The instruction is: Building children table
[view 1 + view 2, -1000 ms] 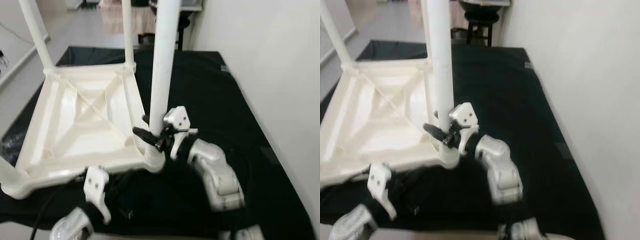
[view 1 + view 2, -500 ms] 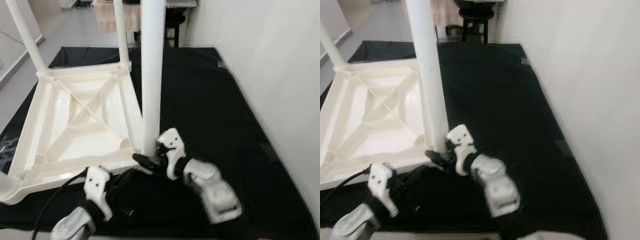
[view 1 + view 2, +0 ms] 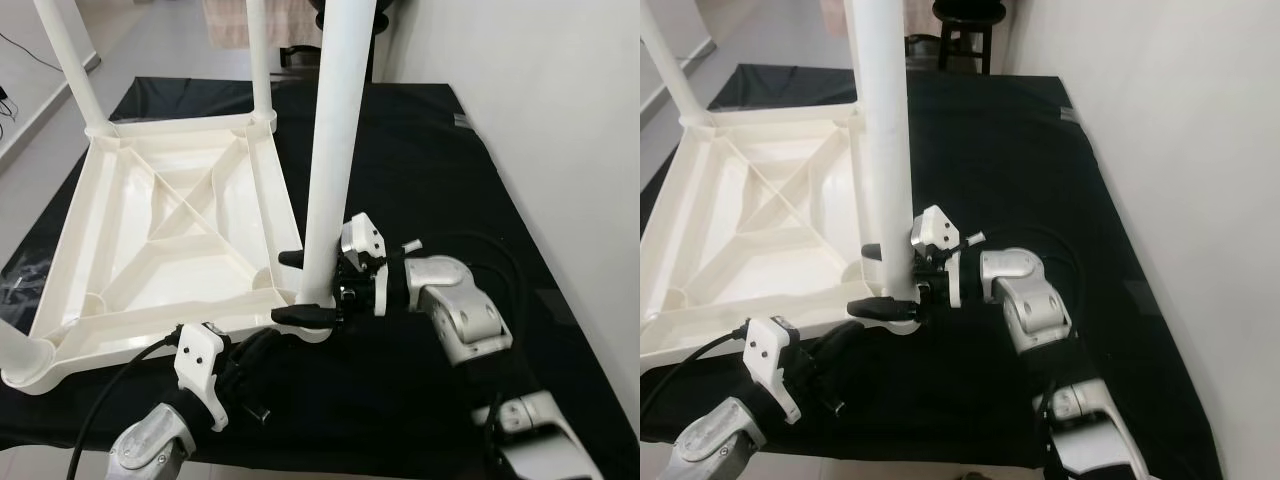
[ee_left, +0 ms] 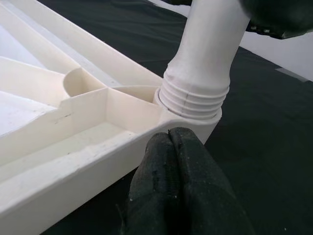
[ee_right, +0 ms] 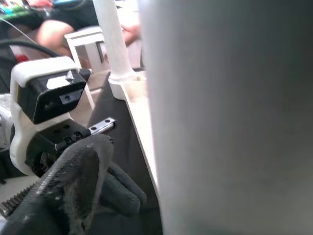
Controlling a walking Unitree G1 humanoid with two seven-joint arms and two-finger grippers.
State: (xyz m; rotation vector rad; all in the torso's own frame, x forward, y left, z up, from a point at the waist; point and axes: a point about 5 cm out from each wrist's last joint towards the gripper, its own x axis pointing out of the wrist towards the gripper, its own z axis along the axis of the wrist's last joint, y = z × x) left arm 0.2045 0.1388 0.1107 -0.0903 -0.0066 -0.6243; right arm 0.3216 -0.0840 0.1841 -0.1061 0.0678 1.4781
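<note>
The white plastic table (image 3: 150, 240) lies upside down on a black cloth, its legs pointing up. My right gripper (image 3: 300, 286) stands open around the near-right table leg (image 3: 335, 130) just above its threaded socket (image 4: 195, 95), one finger beyond the leg and one in front of it. In the right wrist view that leg (image 5: 230, 117) looms very close. My left gripper (image 4: 168, 147) is shut with nothing in it, its tips touching the table's rim just under that socket. It comes in low from the cloth's near edge.
Two more legs (image 3: 70, 60) (image 3: 258, 50) stand at the far corners and a fourth (image 3: 15, 350) at the near left. A white wall (image 3: 560, 120) runs along the right of the black cloth (image 3: 420, 170). A stool (image 3: 960, 30) stands beyond. A black cable (image 3: 100, 420) trails from my left arm.
My right wrist has moved sideways by the leg's foot and turned, its fingers now in front of and behind the leg. The camera has shifted. My left gripper stays at the corner.
</note>
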